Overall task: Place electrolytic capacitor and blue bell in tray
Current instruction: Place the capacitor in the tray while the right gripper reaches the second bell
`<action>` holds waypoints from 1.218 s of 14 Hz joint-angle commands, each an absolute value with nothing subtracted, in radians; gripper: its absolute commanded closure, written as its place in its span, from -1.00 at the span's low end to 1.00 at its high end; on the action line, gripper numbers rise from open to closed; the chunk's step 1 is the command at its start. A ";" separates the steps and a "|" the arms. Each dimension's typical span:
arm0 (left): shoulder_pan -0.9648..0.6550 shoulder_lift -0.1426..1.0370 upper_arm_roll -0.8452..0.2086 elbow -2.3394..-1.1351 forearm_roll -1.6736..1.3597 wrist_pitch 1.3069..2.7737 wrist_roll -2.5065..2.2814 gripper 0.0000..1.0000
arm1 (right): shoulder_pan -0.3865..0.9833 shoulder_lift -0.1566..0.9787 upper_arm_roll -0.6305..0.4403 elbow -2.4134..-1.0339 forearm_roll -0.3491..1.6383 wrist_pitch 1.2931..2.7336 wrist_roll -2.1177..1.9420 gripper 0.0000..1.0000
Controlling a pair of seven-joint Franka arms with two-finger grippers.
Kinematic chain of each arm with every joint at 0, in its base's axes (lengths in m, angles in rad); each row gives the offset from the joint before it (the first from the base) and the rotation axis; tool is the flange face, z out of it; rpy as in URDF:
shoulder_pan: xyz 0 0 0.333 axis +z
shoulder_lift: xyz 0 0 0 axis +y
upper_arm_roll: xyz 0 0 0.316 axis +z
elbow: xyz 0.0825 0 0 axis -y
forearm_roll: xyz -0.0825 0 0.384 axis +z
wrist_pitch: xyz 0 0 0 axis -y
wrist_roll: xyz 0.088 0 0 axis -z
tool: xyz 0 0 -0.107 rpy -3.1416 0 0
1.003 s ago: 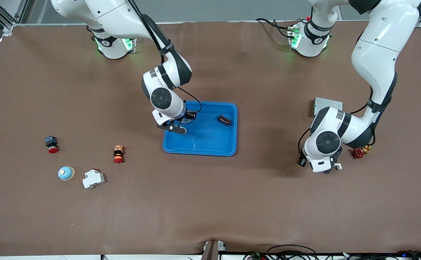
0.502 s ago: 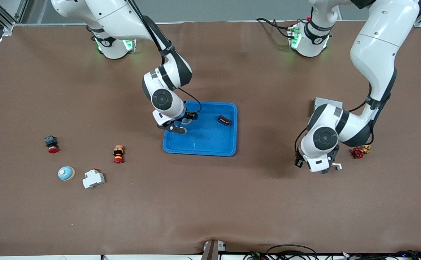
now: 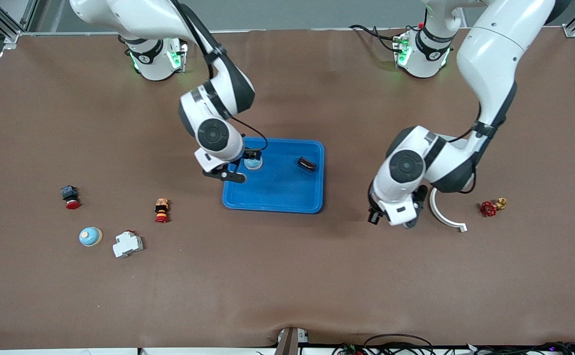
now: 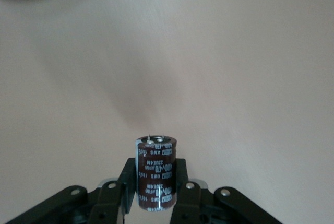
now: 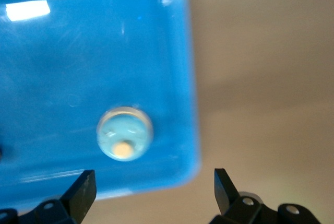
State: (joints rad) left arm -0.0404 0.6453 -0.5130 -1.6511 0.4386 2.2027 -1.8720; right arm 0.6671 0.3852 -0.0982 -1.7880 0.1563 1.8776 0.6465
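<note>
The right gripper (image 3: pixel 233 170) hangs spread over the bell (image 5: pixel 124 132) lying in the tray (image 3: pixel 287 199), while the left gripper (image 4: pixel 155 195) clamps the capacitor (image 4: pixel 155 174) upright above bare table, ready for the tray

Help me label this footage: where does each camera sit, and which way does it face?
Front view: high across the table, facing both arms' bases; shows tray.
Left wrist view: on the left arm, facing bare table; left gripper shut on capacitor.
Right wrist view: on the right arm, facing the tray; open right gripper.
Front and right wrist views share the bell.
</note>
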 commanded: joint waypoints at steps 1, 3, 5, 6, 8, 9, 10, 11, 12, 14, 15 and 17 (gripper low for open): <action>-0.118 0.678 -0.509 -1.582 0.442 2.195 -2.003 1.00 | 0.568 0.330 -0.094 -1.650 0.072 1.653 0.458 -1.00; -0.181 0.704 -0.508 -1.542 0.440 2.201 -2.104 1.00 | 0.484 0.330 -0.094 -1.547 0.026 1.557 0.297 -1.00; -0.247 0.739 -0.506 -1.496 0.442 2.203 -2.195 1.00 | 0.419 0.330 -0.094 -1.502 -0.075 1.537 0.110 -1.00; -0.280 0.759 -0.503 -1.479 0.442 2.204 -2.232 1.00 | 0.378 0.330 -0.094 -1.490 -0.109 1.536 0.018 -1.00; -0.339 0.799 -0.500 -1.465 0.445 2.206 -2.278 1.00 | 0.286 0.337 -0.094 -1.471 -0.127 1.543 -0.185 -1.00; -0.357 0.819 -0.500 -1.463 0.446 2.206 -2.284 1.00 | 0.241 0.341 -0.094 -1.471 -0.130 1.552 -0.269 -1.00; -0.371 0.833 -0.500 -1.465 0.451 2.206 -2.283 1.00 | 0.206 0.345 -0.094 -1.471 -0.146 1.563 -0.347 -1.00; -0.376 0.848 -0.500 -1.463 0.453 2.206 -2.283 0.92 | 0.175 0.357 -0.094 -1.471 -0.169 1.601 -0.420 -1.00; -0.383 0.851 -0.500 -1.465 0.454 2.206 -2.283 0.75 | 0.149 0.374 -0.094 -1.479 -0.193 1.652 -0.481 -1.00; -0.384 0.850 -0.499 -1.466 0.463 2.206 -2.263 -0.67 | 0.091 0.428 -0.094 -1.479 -0.204 1.738 -0.608 -1.00; -0.387 0.848 -0.500 -1.466 0.480 2.206 -2.247 -1.00 | 0.056 0.460 -0.094 -1.479 -0.203 1.790 -0.664 -1.00; -0.367 0.828 -0.500 -1.463 0.492 2.195 -2.206 -1.00 | 0.003 0.518 -0.092 -1.477 -0.201 1.903 -0.768 -1.00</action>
